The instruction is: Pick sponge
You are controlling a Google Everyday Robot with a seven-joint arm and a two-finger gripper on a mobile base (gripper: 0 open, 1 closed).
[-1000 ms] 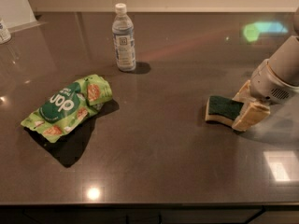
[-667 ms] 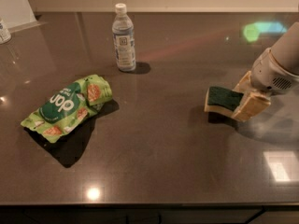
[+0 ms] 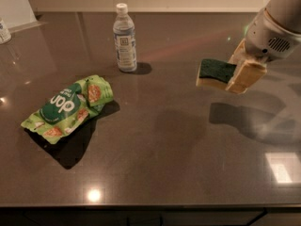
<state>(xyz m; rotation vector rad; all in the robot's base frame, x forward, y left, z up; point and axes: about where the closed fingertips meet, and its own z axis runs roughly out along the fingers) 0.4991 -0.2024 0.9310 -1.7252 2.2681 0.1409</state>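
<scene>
Sponge (image 3: 214, 72): held clamped at its right end by tool (image 3: 240, 70), upper right. Long axis is pointed leftward, above bench (image 3: 155, 140).

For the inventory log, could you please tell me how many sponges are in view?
1: the sponge hangs above the counter at right, clamped in the gripper; none seems hidden.

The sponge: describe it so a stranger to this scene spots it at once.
At the right of the dark grey countertop, the robot's gripper with pale yellow pads hangs above the surface. Clamped in it is the small rectangular sponge, dark green on top, pale yellow foam below. Unlike the bright green snack bag and clear plastic water bottle, it is off the counter.
</scene>
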